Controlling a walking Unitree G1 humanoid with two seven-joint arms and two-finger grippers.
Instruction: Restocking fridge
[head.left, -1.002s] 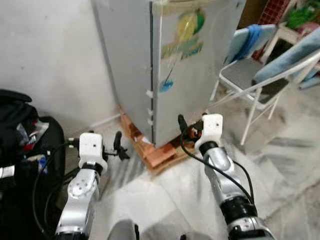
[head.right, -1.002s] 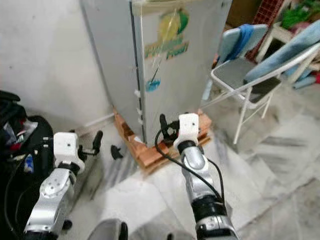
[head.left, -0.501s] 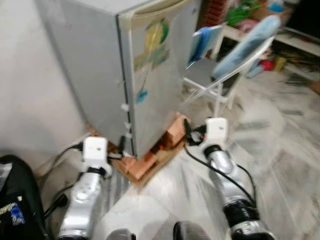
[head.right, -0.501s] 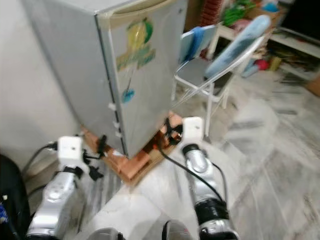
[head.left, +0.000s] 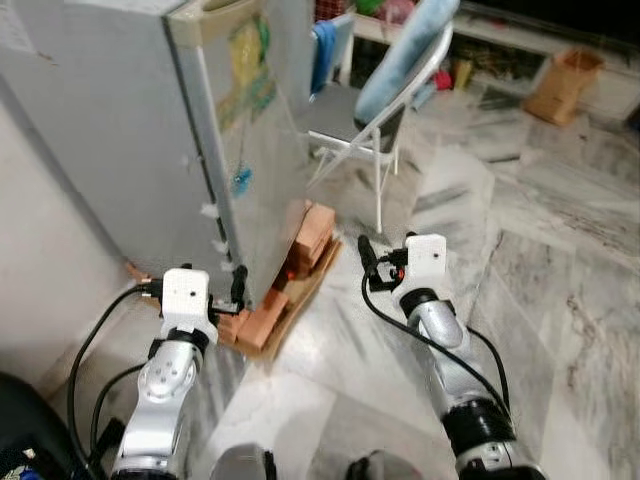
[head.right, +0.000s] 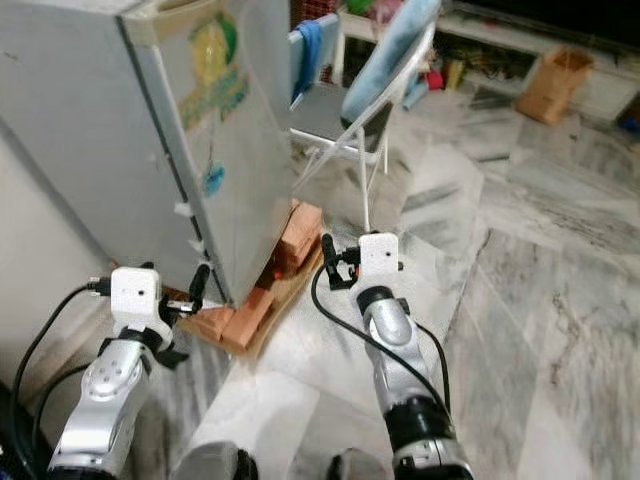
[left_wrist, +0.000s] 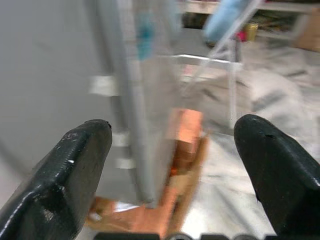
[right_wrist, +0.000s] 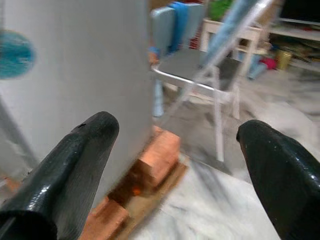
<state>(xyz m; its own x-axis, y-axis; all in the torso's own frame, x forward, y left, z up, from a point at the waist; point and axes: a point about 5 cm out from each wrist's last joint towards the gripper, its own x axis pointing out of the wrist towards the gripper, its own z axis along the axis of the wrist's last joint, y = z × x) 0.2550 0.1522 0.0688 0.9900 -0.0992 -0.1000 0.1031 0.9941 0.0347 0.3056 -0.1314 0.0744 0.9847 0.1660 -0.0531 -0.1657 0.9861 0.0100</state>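
Nearest the camera both silver arms reach forward over pale marble floor, and each gripper is empty with its two black fingers spread wide. The left gripper hangs low beside the near corner of the fridge, its fingers pointing at the seam between the fridge's side wall and its closed door. The right gripper is held out in front of the door, well apart from it, over bare floor. The head views show the whole grey fridge with its door shut, a yellow-green sticker high on the door and a small blue one lower down; the wrist views show neither the fridge top nor the yellow-green sticker. The left wrist view brings close the white tabs along the door seam, blurred. The right wrist view gives a close look at the orange bricks and the board under the fridge, which raise it off the floor. A black cable loops by the left arm along the white wall, so room is tight on that side. Past the fridge stands a folding chair draped with blue cloth, close by the door's far edge. To the right the floor lies open, with a brown paper bag far off beside low shelves.
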